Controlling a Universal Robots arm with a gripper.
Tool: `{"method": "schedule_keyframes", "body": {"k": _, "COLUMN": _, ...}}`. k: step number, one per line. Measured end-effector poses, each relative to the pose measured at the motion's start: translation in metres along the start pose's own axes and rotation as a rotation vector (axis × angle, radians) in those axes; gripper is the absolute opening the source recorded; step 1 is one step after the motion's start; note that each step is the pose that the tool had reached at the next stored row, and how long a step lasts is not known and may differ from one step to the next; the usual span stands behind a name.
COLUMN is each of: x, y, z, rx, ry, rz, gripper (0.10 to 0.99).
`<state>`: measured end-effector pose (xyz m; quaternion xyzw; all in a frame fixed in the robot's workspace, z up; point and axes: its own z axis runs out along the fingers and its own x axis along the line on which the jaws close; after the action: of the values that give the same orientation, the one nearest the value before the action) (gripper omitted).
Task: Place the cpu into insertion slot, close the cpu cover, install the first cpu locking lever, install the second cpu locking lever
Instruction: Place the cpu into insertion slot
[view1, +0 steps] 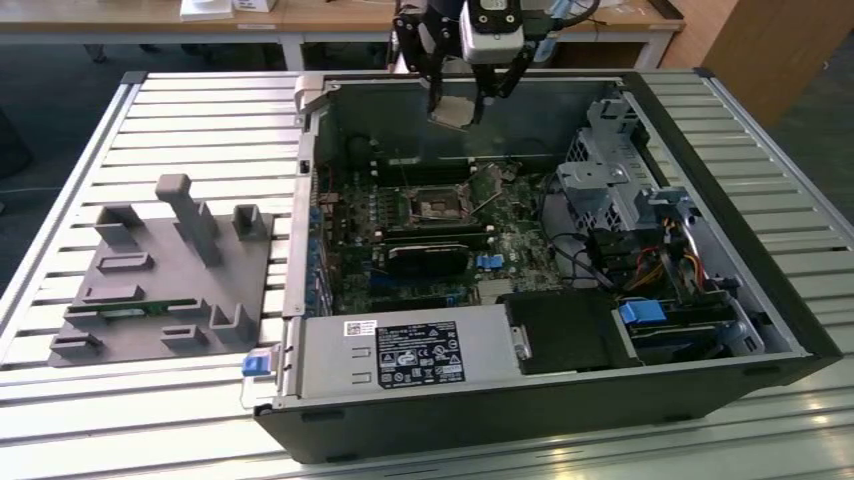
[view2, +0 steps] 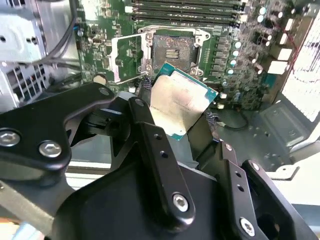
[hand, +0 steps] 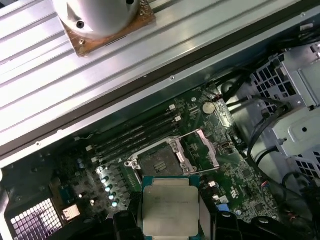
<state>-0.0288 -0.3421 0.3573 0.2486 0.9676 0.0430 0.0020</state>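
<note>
While the slatted metal tabletop (view1: 147, 130) spans the whole exterior view, an opened computer case (view1: 534, 412) lies on it across the middle and right of that frame. A grey moulded fixture (view1: 160, 270) rests on the tabletop at the exterior view's left. Inside the case, a green circuit board (view1: 350, 262) fills the centre of the frame.

At the upper middle of the exterior view, the pincer (view1: 461, 105) hangs over the case's far wall, well apart from the board. Its fingers are closed on the cpu (view1: 451, 112), gripping it by two opposite edges. Both wrist views show the chip's silvery top between the black fingers (view2: 150, 125).

The insertion slot (view1: 438, 205) sits at the centre of the exterior view, lower in the frame than the pincer. In the second wrist view the insertion slot (view2: 172, 50) looks bare, its dark recess uncovered. The cpu cover (view2: 127, 57) is swung open just beside the slot.

By these pictures the work is at its first step. The chip is held and carried but not seated. The cover is not closed, so neither locking lever appears to be installed, and all four steps remain.
</note>
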Motion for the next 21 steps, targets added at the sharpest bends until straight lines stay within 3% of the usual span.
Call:
{"method": "schedule_keyframes", "body": {"k": 13, "x": -0.0001, "y": -0.0003, "z": 0.0044, "rx": -0.004, "ry": -0.0184, "rz": 0.216, "gripper": 0.537}}
{"method": "schedule_keyframes", "body": {"k": 21, "x": 0.0001, "y": -0.0002, "z": 0.0068, "rx": -0.005, "ry": -0.0269, "rz": 0.315, "gripper": 0.537}}
